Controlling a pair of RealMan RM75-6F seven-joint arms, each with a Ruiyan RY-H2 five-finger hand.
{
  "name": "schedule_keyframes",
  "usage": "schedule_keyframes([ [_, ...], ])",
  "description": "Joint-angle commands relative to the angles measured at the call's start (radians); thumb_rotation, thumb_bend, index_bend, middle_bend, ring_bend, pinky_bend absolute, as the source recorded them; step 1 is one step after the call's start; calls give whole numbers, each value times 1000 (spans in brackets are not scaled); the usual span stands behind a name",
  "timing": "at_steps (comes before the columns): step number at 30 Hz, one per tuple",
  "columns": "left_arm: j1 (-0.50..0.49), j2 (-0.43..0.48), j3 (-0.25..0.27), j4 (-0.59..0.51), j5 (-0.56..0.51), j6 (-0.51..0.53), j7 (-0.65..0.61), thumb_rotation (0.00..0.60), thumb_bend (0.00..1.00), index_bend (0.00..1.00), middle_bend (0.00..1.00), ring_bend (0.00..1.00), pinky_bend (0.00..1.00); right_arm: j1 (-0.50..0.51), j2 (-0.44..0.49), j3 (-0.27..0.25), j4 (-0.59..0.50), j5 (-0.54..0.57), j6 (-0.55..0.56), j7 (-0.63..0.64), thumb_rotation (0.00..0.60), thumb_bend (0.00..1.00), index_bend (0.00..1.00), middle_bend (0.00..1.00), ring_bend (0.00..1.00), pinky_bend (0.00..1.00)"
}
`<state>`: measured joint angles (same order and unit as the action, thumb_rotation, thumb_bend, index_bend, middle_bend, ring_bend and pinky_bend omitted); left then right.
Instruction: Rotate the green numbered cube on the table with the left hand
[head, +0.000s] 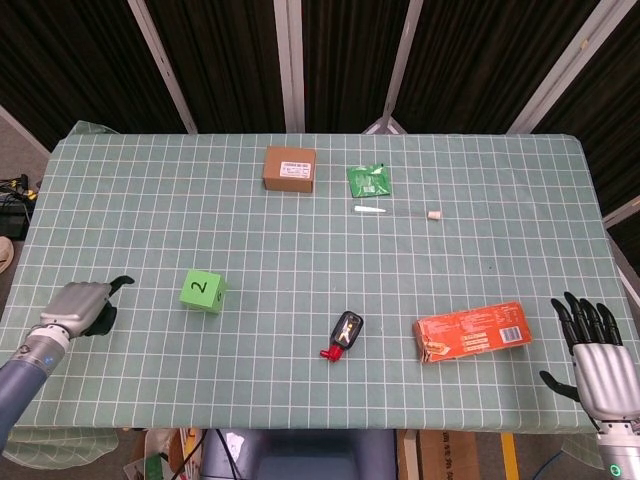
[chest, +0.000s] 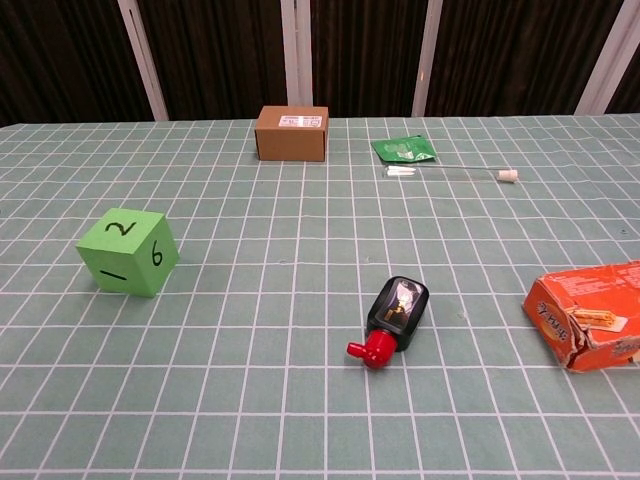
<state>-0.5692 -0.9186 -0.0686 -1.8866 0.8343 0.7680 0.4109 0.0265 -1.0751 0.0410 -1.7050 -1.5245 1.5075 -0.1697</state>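
Left hand: the left hand (head: 82, 306) hovers over the table's left edge, near the front corner, fingers curled inward with the thumb poking toward the cube; it holds nothing and touches nothing that can be made out. It appears only in the head view.

Right hand: the right hand (head: 598, 358) sits off the table's front right corner, fingers spread and pointing away from the robot, nothing in its grasp.

Green numbered cube: the green numbered cube (head: 203, 291) (chest: 128, 252) rests on the left half of the table, toward the front edge, apart from the left hand. A "2" faces up; the chest view shows "1" and "6" on its near sides.

Table: a green cloth with a white grid covers the table (head: 150, 200).

Brown cardboard box: the brown cardboard box (head: 289, 169) stands near the back edge.

Green packet: the green packet (head: 369, 181) lies just right of the box, a small white tube (head: 370, 210) in front of it.

Black bottle with red cap: the black bottle with red cap (head: 343, 335) lies on its side near the front edge, centre.

Orange carton: the orange carton (head: 472, 333) lies near the front right, just left of the right hand.
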Motion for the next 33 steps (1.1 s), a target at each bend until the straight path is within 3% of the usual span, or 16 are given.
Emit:
schedule_keyframes([
  [1,-20,-35,18,-4,-27,29,31,600,815,166,812,577,499,0,1,0,-1,0,0,4,600,45,65,0,0,0],
  [11,-54,-151,23,33,-59,72,26,600,815,175,815,577,499,-4,9,2,-2,0,10,24,600,45,65,0,0,0],
  [15,-58,-205,17,52,-38,54,-30,600,815,182,815,577,499,-4,10,3,-4,0,11,30,600,45,65,0,0,0],
  [33,-84,-283,44,32,11,102,-25,600,813,194,815,577,499,-13,18,14,-5,6,36,55,600,45,65,0,0,0],
])
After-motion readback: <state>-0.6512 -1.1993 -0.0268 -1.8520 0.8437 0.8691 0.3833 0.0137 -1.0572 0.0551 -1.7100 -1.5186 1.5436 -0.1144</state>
